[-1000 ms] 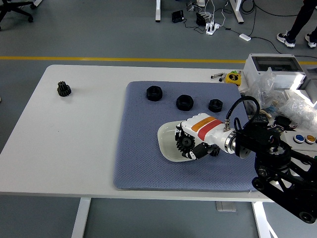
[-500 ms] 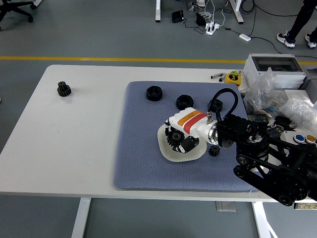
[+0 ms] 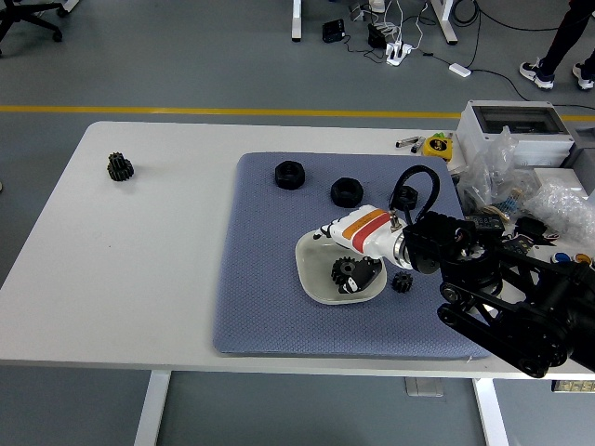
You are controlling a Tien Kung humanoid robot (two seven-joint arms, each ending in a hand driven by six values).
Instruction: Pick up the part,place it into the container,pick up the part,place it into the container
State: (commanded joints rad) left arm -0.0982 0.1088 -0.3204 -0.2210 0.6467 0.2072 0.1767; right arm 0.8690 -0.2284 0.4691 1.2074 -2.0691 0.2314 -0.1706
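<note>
A black gear (image 3: pixel 345 271) lies inside the white bowl (image 3: pixel 313 271) on the blue-grey mat (image 3: pixel 260 279). My right hand (image 3: pixel 365 272), white with an orange and a red stripe, hovers over the bowl's right side; its fingers are loosened beside the gear and hold nothing. A smaller black gear (image 3: pixel 402 282) sits on the mat just right of the bowl, under my wrist. Another black gear (image 3: pixel 120 166) stands far left on the bare table. The left arm is out of view.
Three black nuts (image 3: pixel 289 174) (image 3: pixel 346 191) (image 3: pixel 405 196) lie along the mat's far part. A grey box (image 3: pixel 514 130), plastic bags (image 3: pixel 558 200) and small clutter crowd the table's right end. A person's feet show at the top right.
The hand carried the gear left over the bowl, then lowered it. The gear now lies in the bowl, free of the fingers.
</note>
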